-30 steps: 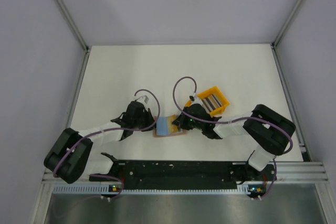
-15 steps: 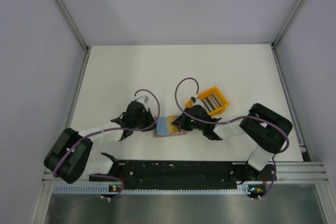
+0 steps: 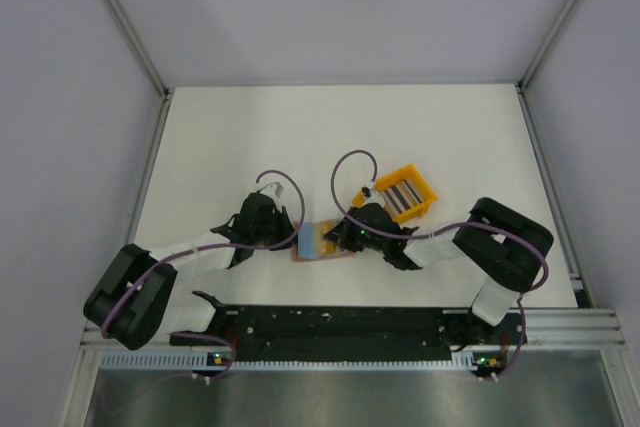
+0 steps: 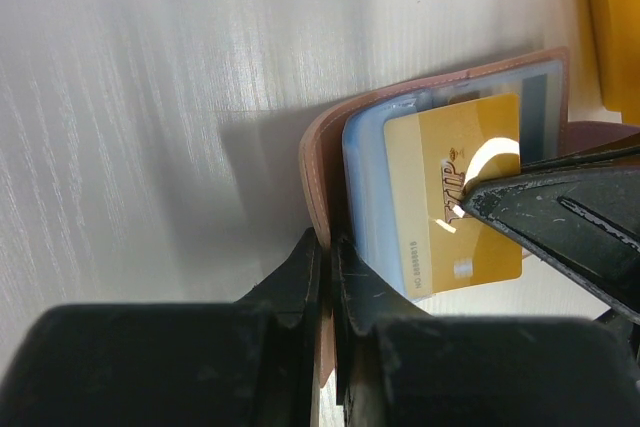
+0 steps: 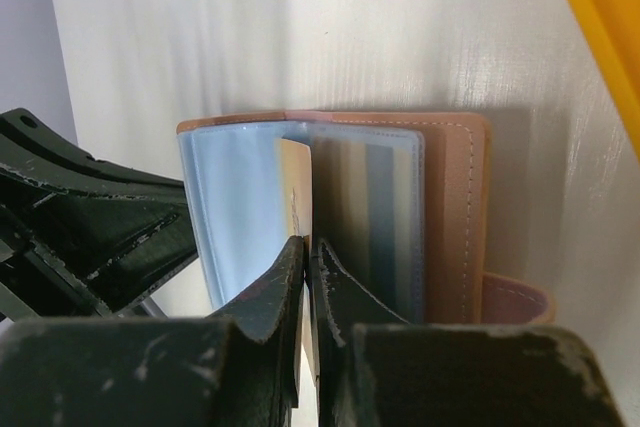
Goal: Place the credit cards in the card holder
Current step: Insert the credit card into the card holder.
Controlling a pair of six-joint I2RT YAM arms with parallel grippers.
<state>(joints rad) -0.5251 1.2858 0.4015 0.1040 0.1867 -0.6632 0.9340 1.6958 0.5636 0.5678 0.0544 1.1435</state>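
The holder [image 3: 322, 245] lies open near the middle of the table, its long axis running left-right. The left gripper [image 4: 328, 269] clamps its cover. The right gripper [image 5: 306, 259] pinches a gold card [image 4: 440, 197], pointing left among the sleeves [image 5: 235, 207].

Yellow tray [image 3: 405, 194] sat skewed on the white table [image 3: 300, 137], right of centre, its wall visible at both wrist views' right edges. Aluminium posts [image 3: 125, 22] and grey walls [image 3: 330, 7] enclosed the table. Black rail [image 3: 330, 322] ran along the near edge.

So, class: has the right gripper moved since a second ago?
Yes, slightly: the right gripper has edged left over the card holder, away from the yellow tray.
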